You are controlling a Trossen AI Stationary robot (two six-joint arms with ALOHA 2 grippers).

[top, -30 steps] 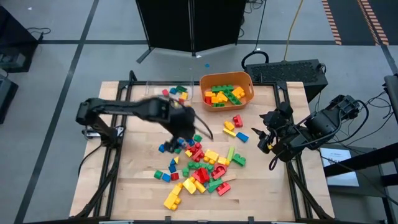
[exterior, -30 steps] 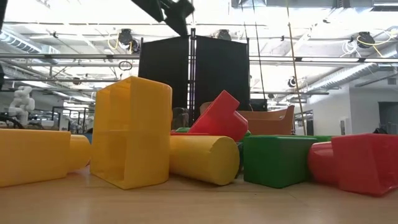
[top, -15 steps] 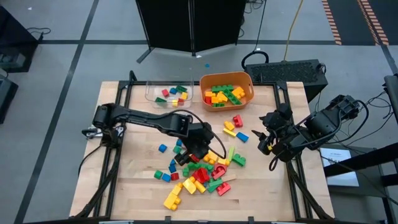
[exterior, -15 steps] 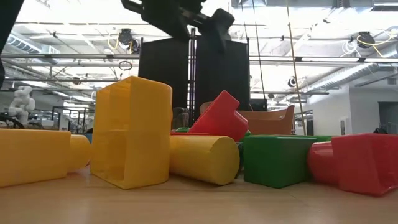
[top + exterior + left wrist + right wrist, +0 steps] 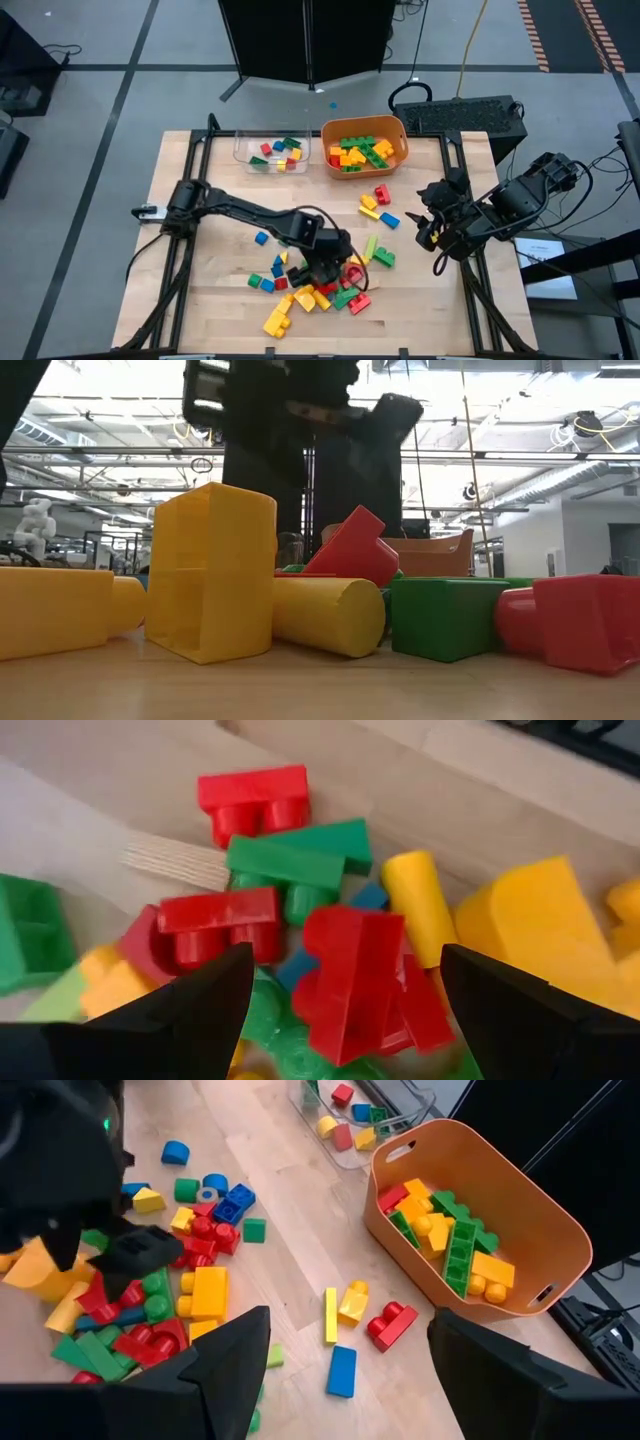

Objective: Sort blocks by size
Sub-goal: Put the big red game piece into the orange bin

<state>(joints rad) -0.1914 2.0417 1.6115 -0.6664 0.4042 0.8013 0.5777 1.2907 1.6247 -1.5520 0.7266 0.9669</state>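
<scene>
The left pincer [image 5: 335, 262] is being held spread over the heaped blocks [image 5: 325, 280] on the table [image 5: 200, 300], while the right pincer [image 5: 428, 222] is waiting spread at the table's right edge.

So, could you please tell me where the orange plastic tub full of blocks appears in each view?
High view: orange plastic tub at the table's far edge, centre.
Low view: its rim shows behind the red block.
Left wrist view: not in it.
Right wrist view: tub upper right.
Shared landmark: clear plastic tray beside it.
</scene>
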